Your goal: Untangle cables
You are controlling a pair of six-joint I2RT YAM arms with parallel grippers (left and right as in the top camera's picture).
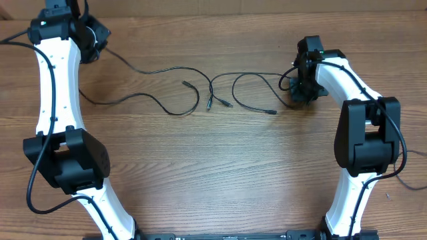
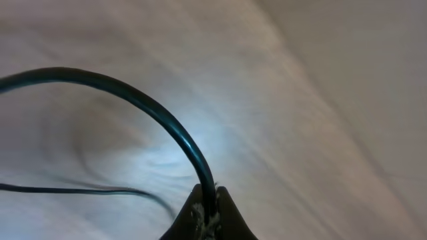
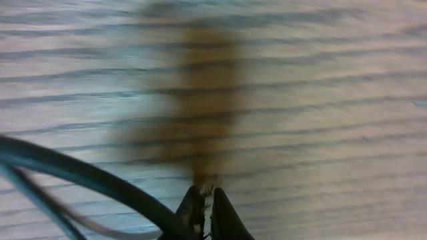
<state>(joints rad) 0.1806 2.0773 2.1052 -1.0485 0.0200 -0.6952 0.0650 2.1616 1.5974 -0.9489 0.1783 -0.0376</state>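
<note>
Left gripper and right gripper each look clamped tight on the thin black cables, which stretch left-right between them and cross around the middle, so I'd pull outward.

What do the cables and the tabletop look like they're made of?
Cables: thin and black with a slight sheen, lying in loose curves, so likely a flexible plastic or rubber jacket; the connector ends are too small to judge. Tabletop: brown with straight grain lines and a matte look, either wood or a wood-print laminate.
</note>
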